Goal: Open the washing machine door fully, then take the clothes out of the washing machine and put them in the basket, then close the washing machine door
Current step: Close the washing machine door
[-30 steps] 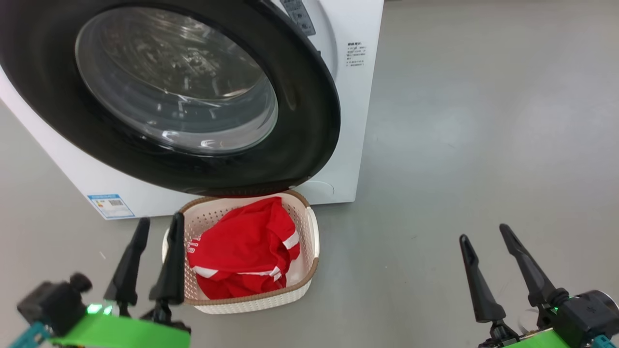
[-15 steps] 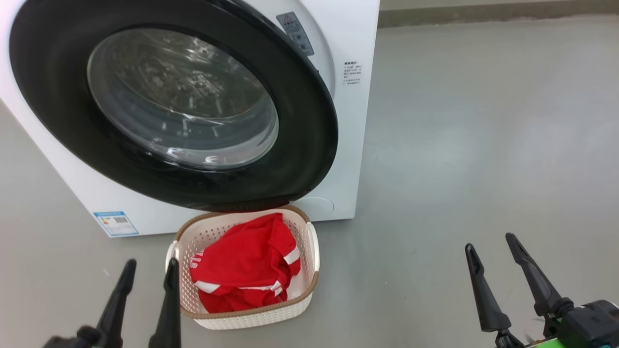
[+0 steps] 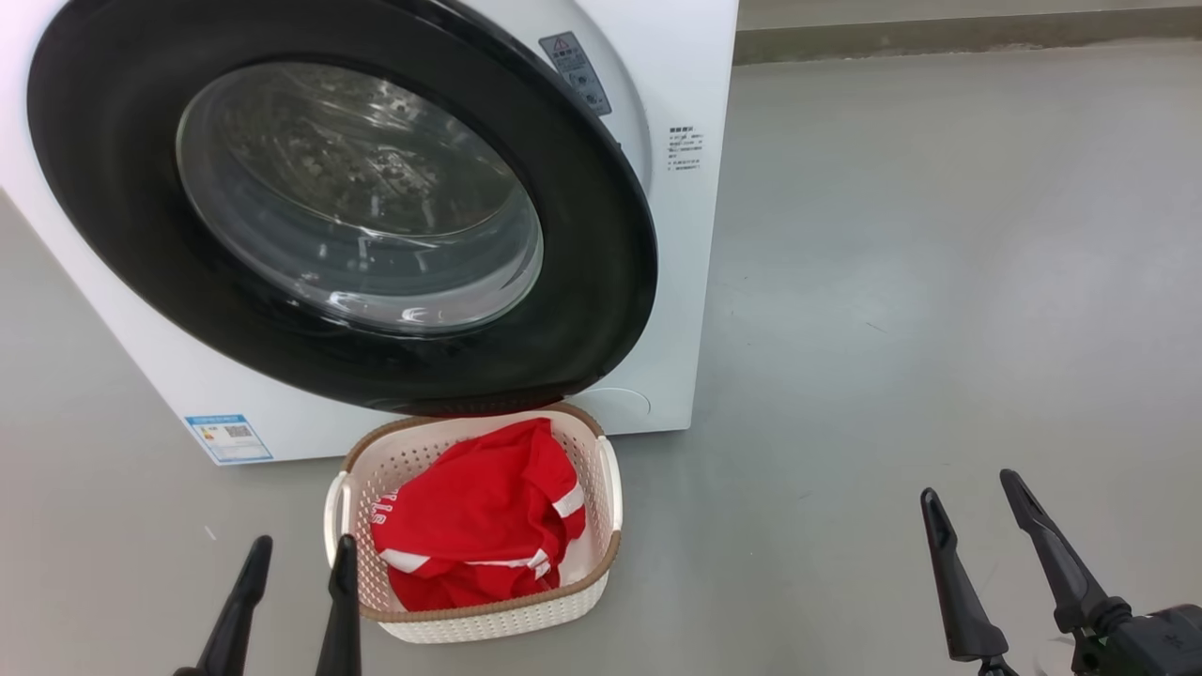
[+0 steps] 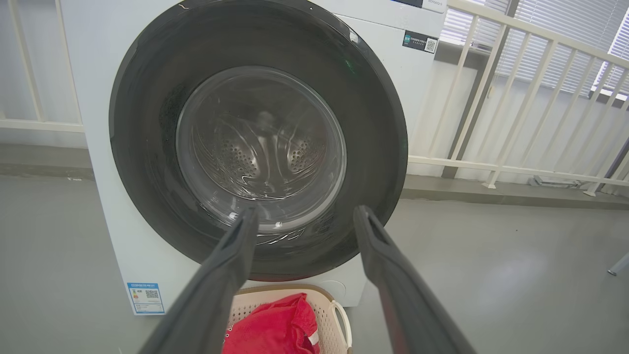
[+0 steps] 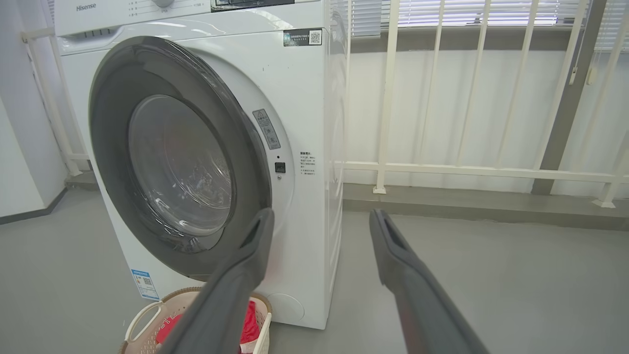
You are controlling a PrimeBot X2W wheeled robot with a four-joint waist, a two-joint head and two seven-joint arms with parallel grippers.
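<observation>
Grey floor [image 3: 939,235] is seen all around. White railing [image 5: 471,169] is set on a raised grey kerb [image 5: 467,204], with blinds [image 5: 457,12] seen beyond it. A white wall [image 5: 19,162] is noted at one side.

Glossy grey floor [image 3: 939,235]. White railing [image 5: 471,170] along the back, window blinds [image 5: 442,12] behind it. White wall [image 5: 19,162], dark skirting [image 5: 29,212].

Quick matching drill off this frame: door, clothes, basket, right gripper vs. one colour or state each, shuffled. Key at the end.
1 washing machine door
2 clothes
3 basket
4 right gripper

a open, empty
b red with white stripes
c cream, standing on the floor
d black ring, clear glass centre

Pairs: 1-d; 2-b; 3-c; 4-a
</observation>
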